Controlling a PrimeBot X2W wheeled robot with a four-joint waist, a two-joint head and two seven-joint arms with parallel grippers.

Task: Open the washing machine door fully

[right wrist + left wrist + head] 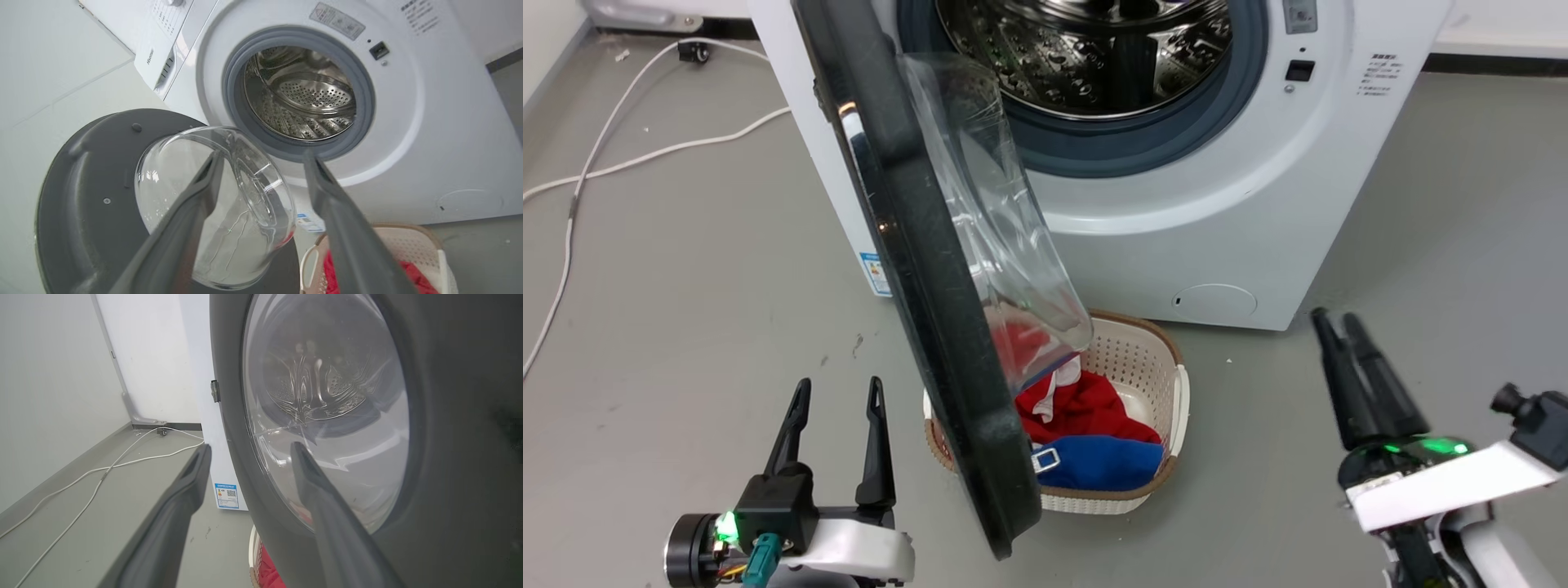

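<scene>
Washing machine door (931,327) stands swung out from the washing machine (1217,220), edge-on in my head view, running from 11 o'clock down to 6 o'clock, its glass bowl (1005,245) bulging toward 3 o'clock. The steel drum (1086,49) gapes at 12 o'clock. My left gripper (840,381) sits at 7 o'clock, just beside the door's outer face, jaws spread wide and holding nothing. My right gripper (1334,317) waits at 4 o'clock, well apart from the door; my right wrist view shows its jaws parted and empty. A laundry basket (1152,359) with red and blue clothes lies under the door's lower edge.
</scene>
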